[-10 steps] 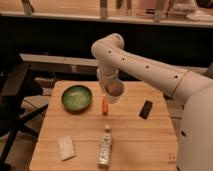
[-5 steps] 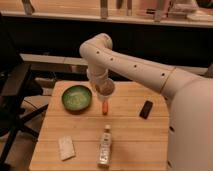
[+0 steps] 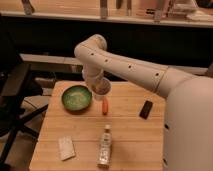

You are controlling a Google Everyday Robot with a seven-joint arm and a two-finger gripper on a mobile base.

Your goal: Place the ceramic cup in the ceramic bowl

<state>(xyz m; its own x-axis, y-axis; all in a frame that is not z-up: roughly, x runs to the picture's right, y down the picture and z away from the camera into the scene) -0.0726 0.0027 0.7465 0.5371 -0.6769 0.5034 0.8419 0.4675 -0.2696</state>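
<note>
Camera view, single position. The robot's arm (image 3: 127, 67) reaches in from the right, bends at an elbow over the rear of the wooden worktop (image 3: 135, 140), and turns downward. The claw (image 3: 99, 87) sits at the arm's lower end, above the worktop's rear centre, just right of the ceramic bowl (image 3: 63, 98). The claw is clamped on the ceramic cup (image 3: 103, 91), which is carried clear of the worktop; its pale wall and a tan-brown patch are visible below the wrist. The cup is beside the bowl's right rim, not over its middle and not inside it. The bowl rests on the left rear part of the worktop, upright, its green inside showing. A small orange item (image 3: 105, 106) lies on the worktop directly below the cup, just right of the bowl. A black flat object (image 3: 146, 109) lies further right, well apart from the bowl. A clear bottle (image 3: 104, 146) lies on its side near the front edge. A white packet (image 3: 66, 148) lies to its left. A dark chair (image 3: 12, 95) stands left of the worktop.
</note>
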